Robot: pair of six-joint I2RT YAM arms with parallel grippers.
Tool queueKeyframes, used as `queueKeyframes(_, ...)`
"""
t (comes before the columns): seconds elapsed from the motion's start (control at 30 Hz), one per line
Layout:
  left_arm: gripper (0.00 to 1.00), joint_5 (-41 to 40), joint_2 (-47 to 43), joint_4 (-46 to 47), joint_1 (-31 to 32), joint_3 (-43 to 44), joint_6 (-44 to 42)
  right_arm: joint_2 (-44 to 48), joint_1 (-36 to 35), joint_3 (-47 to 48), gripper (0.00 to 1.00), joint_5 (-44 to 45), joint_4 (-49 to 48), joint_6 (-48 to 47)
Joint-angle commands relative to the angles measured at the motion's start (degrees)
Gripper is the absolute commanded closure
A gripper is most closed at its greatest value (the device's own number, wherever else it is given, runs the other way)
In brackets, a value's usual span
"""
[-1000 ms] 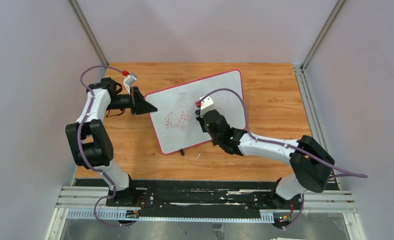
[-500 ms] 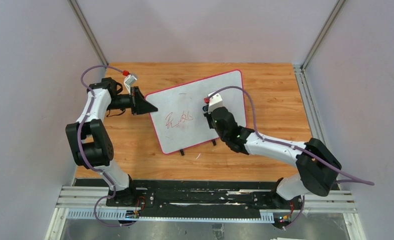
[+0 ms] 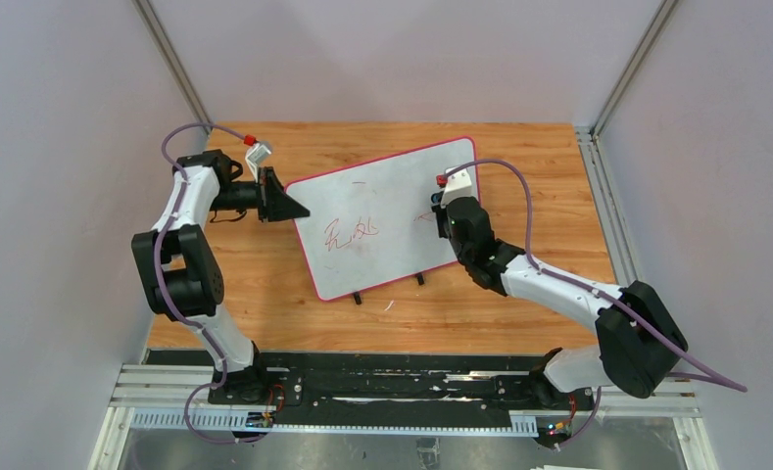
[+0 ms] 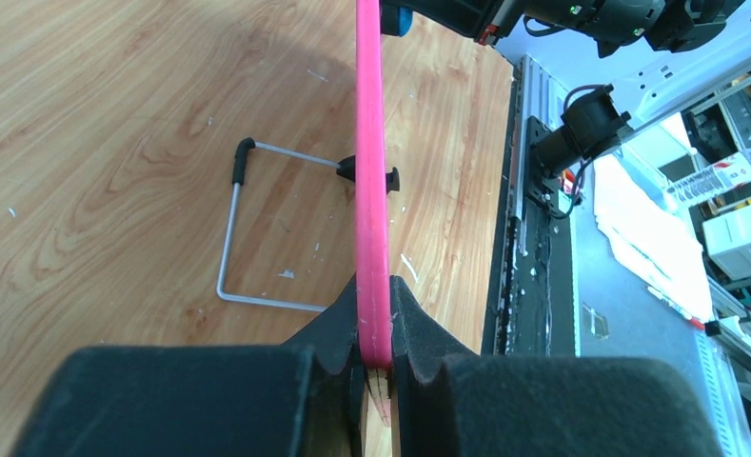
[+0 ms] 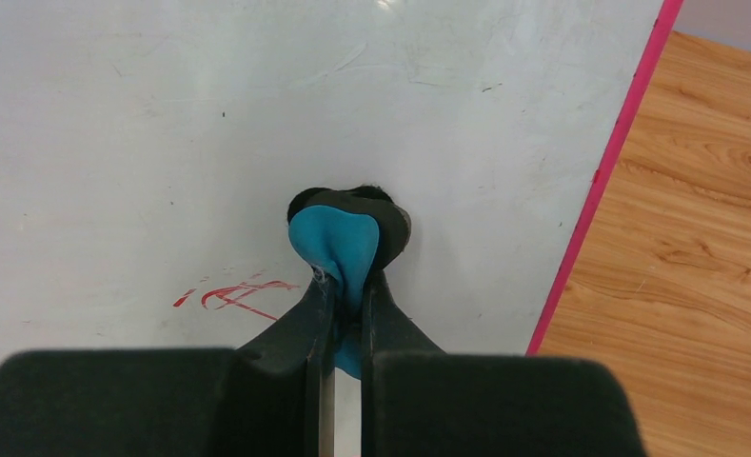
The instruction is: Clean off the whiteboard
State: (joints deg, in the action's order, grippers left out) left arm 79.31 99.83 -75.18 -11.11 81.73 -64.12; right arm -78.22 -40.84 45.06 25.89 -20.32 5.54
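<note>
1. The whiteboard (image 3: 382, 211) sits about the middle of the table (image 3: 529, 157). Its long axis runs from the table's left edge toward the right, with the right end swung a little toward the far edge
2. The left gripper (image 3: 286, 208) is clamped on the board's pink rim at the left short side. In the left wrist view a wire stand (image 4: 233, 238) shows under the board
3. The right gripper (image 5: 347, 286) is closed on a blue eraser (image 5: 338, 243), with the pad pressed to the white face near the board's right short side
4. The red writing (image 3: 350, 235) is partly wiped, so the erasing looks under way. It lies from the eraser toward the table's left edge, along the board's long axis, and one red stroke (image 5: 233, 295) sits just beside the pad
5. The right arm has the eraser and is nearer, so the wipe likely needs a sweep leftward along that axis while the left arm steadies the board
</note>
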Motion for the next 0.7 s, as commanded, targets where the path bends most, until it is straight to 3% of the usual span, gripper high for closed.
queueKeyframes(0.0, 1.00, -6.21, 1.37, 2.76, 0.75, 1.94, -8.37, -0.75, 1.12, 0.00, 0.99, -2.66, -0.64, 1.47)
queueKeyframes(0.43, 1.00, -5.87, 1.59, 2.74, 2.61, 3.18, -7.70, -7.46, -8.42, 5.78, 0.99, -5.06, -3.93, 4.83)
queueKeyframes(0.67, 1.00, -6.96, 0.42, 2.69, 2.62, 2.91, -7.69, -9.59, -11.65, 7.97, 0.99, -2.01, -2.88, 3.61)
